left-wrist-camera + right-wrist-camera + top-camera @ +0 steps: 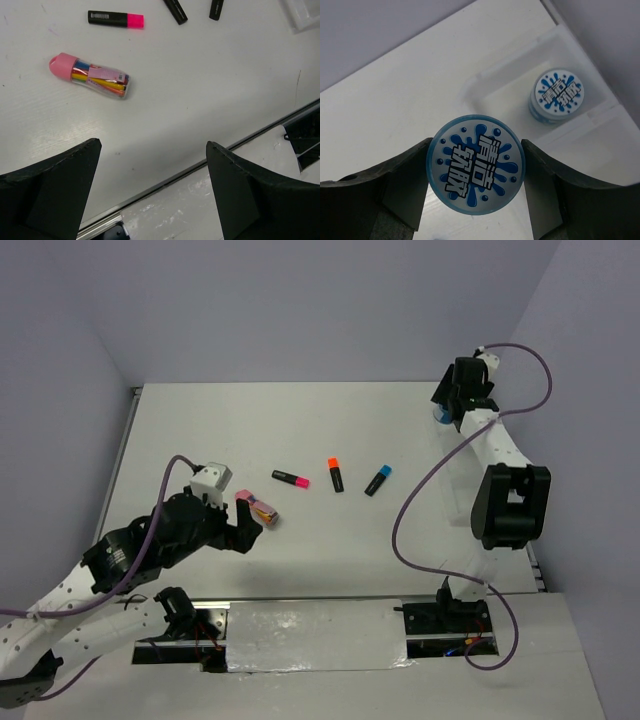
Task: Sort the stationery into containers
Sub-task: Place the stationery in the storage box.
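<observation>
Sitting in the tray (502, 102): 1 blue-and-white tub (558, 95).

White table (300, 430) between plain pale-lilac walls (300, 310) at left, back and right, under soft even light

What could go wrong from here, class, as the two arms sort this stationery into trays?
1. The right gripper holds a round tub with a blue-and-white patterned lid seemingly short of the clear plastic tray; released here, it might hit the rim or the matching tub inside.
2. The open left gripper hovers near the pink-capped clear packet, which could roll if nudged.
</observation>
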`<move>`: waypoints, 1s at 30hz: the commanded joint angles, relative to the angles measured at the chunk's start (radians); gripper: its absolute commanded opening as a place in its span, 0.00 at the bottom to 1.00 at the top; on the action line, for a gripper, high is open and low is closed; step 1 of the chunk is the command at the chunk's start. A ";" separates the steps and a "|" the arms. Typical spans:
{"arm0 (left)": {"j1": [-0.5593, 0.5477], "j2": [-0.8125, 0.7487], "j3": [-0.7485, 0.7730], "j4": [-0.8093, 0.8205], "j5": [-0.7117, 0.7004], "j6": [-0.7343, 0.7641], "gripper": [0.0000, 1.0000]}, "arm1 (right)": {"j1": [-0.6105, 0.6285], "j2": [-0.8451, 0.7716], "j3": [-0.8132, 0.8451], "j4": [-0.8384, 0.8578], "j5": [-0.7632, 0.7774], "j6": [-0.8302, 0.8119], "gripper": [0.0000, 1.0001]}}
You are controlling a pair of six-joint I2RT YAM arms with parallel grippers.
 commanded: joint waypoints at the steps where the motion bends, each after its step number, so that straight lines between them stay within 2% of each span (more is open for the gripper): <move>1: 0.002 -0.039 -0.033 0.038 0.049 0.046 0.99 | -0.019 0.056 0.166 0.056 -0.007 -0.024 0.00; 6: 0.012 -0.045 -0.030 0.021 0.032 0.037 0.99 | -0.045 0.154 0.249 -0.028 0.006 0.001 0.00; 10: 0.019 -0.054 -0.032 0.024 0.038 0.037 0.99 | -0.079 0.220 0.300 -0.079 -0.051 0.008 0.00; 17: 0.021 -0.082 -0.038 0.035 0.049 0.041 0.99 | -0.094 0.245 0.298 -0.120 -0.054 -0.005 0.00; 21: 0.021 -0.090 -0.039 0.034 0.049 0.040 0.99 | -0.102 0.269 0.317 -0.134 -0.071 -0.012 0.04; 24: 0.021 -0.094 -0.041 0.037 0.052 0.041 0.99 | -0.103 0.268 0.308 -0.134 -0.050 -0.013 0.18; 25: 0.021 -0.093 -0.039 0.034 0.051 0.040 0.99 | -0.102 0.268 0.305 -0.134 -0.047 -0.010 0.32; 27: 0.021 -0.094 -0.041 0.034 0.051 0.040 0.99 | -0.102 0.276 0.305 -0.136 -0.046 -0.013 0.43; 30: 0.021 -0.099 -0.041 0.035 0.052 0.040 0.99 | -0.102 0.285 0.303 -0.143 -0.043 -0.004 0.50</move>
